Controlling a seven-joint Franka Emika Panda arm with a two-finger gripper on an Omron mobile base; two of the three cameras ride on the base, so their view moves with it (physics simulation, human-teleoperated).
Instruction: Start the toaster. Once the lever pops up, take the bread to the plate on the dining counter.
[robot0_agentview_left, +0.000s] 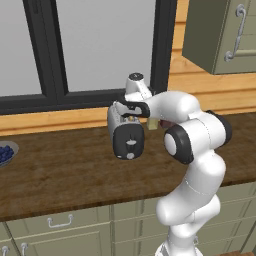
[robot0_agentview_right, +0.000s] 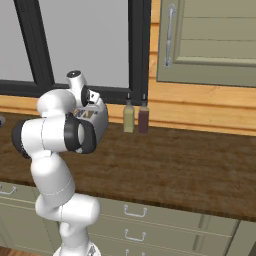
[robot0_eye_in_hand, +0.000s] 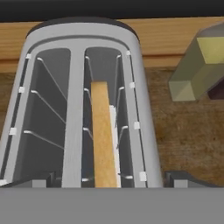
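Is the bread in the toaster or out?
In. The bread stands on edge down inside the right slot of the toaster.

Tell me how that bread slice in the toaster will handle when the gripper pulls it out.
The bread stands on edge as a thin, straight slab in one slot of the toaster, so it probably lifts out stiff, not floppy. Being so thin, it is likely light. Its narrow top edge gives little to pinch, so it could slip or crumble if squeezed hard.
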